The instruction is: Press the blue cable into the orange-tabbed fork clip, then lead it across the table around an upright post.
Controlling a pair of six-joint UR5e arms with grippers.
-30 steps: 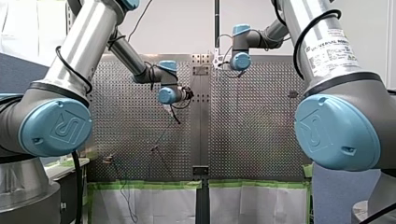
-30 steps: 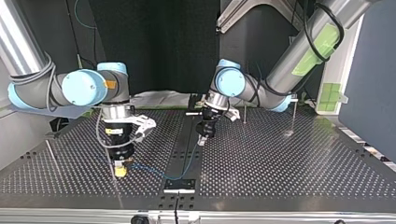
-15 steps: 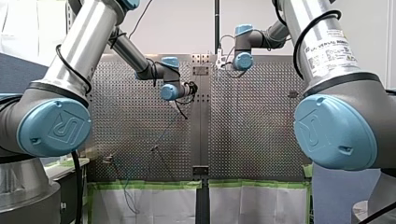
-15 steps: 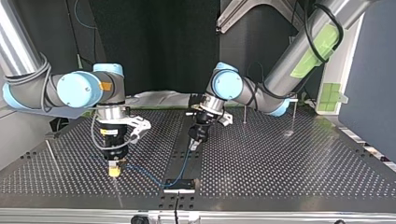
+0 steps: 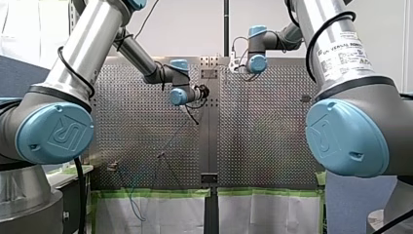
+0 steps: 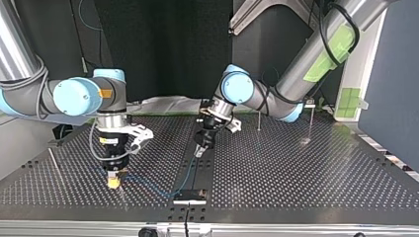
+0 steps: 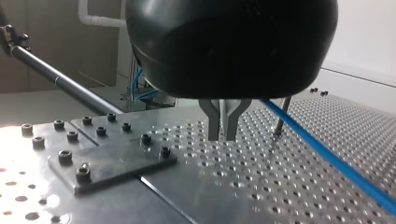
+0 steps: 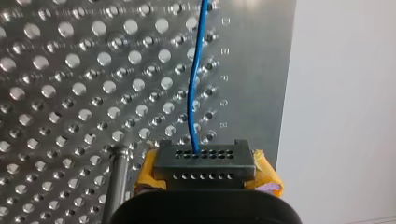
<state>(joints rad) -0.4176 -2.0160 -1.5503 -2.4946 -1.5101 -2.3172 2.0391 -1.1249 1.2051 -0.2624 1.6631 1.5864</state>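
Two yellow pads (image 8: 267, 176) of my right gripper (image 8: 204, 161) are clamping the blue cable (image 8: 191, 93) in the right wrist view, anchoring it just beside an upright post (image 8: 116, 179). Left wrist view: my left gripper (image 7: 222, 133) is pinching shut, cable passing alongside, another post (image 7: 280, 116) standing ahead. Top view: cable is slanting up to it, likely gripped for leading.

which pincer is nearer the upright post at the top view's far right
Left. My left pincer stands mid-table, toward the upright post; my right pincer, holding the blue cable, is at the opposite side.
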